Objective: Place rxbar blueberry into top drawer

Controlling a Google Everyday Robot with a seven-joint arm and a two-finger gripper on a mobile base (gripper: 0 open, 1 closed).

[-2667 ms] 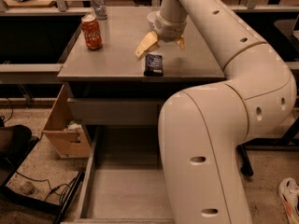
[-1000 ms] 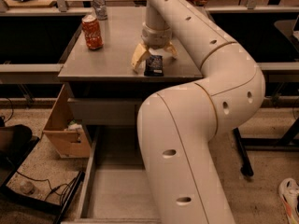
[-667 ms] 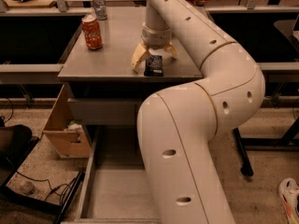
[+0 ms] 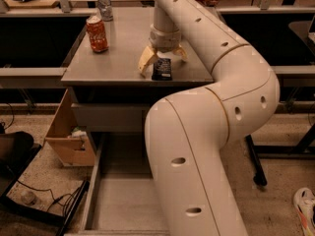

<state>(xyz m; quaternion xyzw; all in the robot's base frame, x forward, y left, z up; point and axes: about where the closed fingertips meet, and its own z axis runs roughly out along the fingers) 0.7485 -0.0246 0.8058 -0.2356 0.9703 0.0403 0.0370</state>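
Observation:
The rxbar blueberry [image 4: 162,69], a dark navy flat bar, lies on the grey cabinet top [image 4: 118,58] near its front edge. My gripper [image 4: 163,63] hangs straight down over it. Its tan fingers [image 4: 145,60] are spread open, one on each side of the bar, with the tips at about table level. A lower drawer [image 4: 123,205] is pulled out low in front of the cabinet, showing a bare grey floor. My arm's big white links cover its right side.
A red-orange soda can [image 4: 97,33] stands at the cabinet top's left. A silver can [image 4: 104,3] stands further back. A plain grey drawer front [image 4: 106,117] sits under the top. A cardboard box [image 4: 69,139] and cables [image 4: 44,200] are on the floor to the left.
The gripper moved left and down from beside the bar until its fingers straddled it. Over the last second nothing has visibly moved.

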